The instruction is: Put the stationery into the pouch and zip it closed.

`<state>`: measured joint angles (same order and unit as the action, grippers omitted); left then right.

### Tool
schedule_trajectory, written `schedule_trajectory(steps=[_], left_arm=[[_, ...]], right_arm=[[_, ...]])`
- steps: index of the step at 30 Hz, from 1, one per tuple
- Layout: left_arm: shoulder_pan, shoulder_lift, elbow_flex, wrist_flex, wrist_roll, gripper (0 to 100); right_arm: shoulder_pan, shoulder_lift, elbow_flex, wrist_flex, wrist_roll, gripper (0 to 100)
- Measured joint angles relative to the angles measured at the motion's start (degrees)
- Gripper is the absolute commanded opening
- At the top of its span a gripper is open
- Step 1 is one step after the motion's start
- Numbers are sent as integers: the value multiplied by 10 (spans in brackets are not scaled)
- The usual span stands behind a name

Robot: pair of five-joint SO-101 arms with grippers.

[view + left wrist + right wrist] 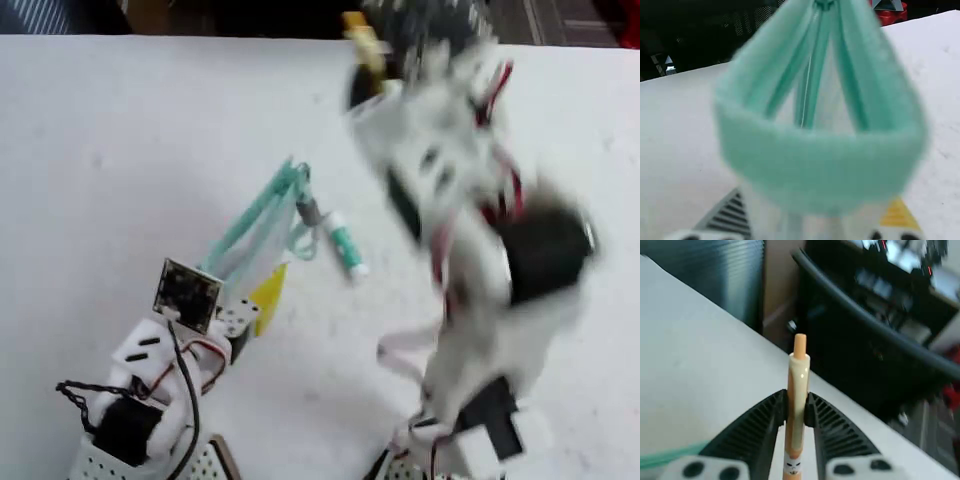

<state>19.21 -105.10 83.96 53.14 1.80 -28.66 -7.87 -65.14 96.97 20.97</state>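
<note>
A clear pouch with teal edging (258, 228) lies near the table's middle, its grey zipper pull (309, 211) at the far end. My left gripper (262, 300) is shut on the pouch's near end. In the left wrist view the pouch (820, 155) gapes open just past the yellow fingertip (897, 215). A green and white stick (346, 247) lies on the table just right of the pouch. My right gripper (796, 397) is shut on a cream and orange pen (798, 375). That arm is raised over the far side of the table, with the pen (362, 42) at its top.
The white table (120, 150) spreads wide to the left and far side. The right arm's body (480, 250) rises over the table's right half. A dark chair (875, 335) and clutter stand beyond the far edge.
</note>
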Motion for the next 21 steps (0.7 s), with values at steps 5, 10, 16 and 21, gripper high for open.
schedule_trajectory(steps=[5, 10, 16, 21], left_arm=[[0, 0, 0, 0, -1, 217], [0, 0, 0, 0, -1, 217], [0, 0, 0, 0, -1, 217], [0, 0, 0, 1, -1, 217]], right_arm=[[-134, -41, -33, -31, 0, 16], [-168, -40, -33, -51, -39, 16], [-171, 6, -33, -80, -186, 17], [-164, 67, -33, -80, -205, 17]])
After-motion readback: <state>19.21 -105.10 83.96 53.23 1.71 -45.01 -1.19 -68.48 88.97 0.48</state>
